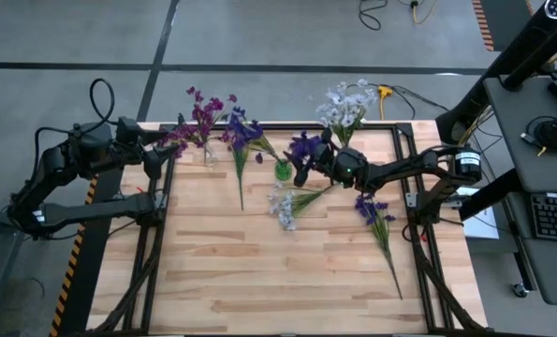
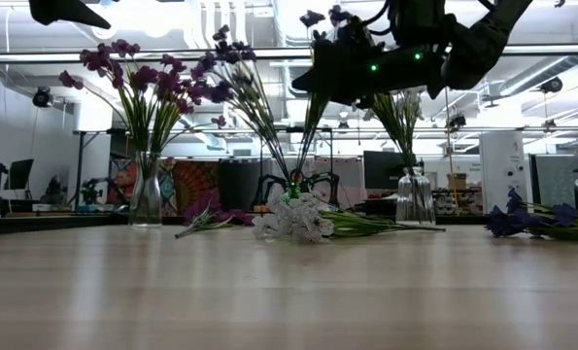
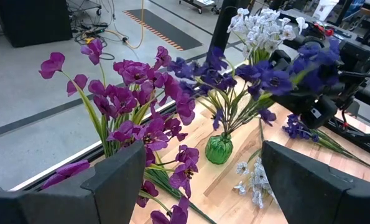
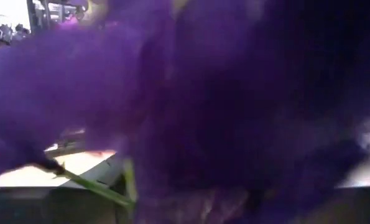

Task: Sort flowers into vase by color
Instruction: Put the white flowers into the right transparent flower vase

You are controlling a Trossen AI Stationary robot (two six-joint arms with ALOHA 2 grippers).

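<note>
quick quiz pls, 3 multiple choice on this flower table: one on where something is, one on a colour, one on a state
1. Where does the vase of white flowers stand?
A. At the table's near edge
B. Near the far edge, to the right of the small middle vase
C. To the left of the magenta flowers

2. What colour is the small middle vase?
A. Red
B. Yellow
C. Green

3. What state is the left end effector in?
A. Open, holding nothing
B. Shut on a magenta stem
C. Shut on a vase

Answers:
1. B: the high view shows the vase of white flowers near the far edge, right of the small middle vase.
2. C: its glass is green in the left wrist view.
3. A: the left end effector has its fingers spread with nothing between them, beside the magenta flowers.
</note>
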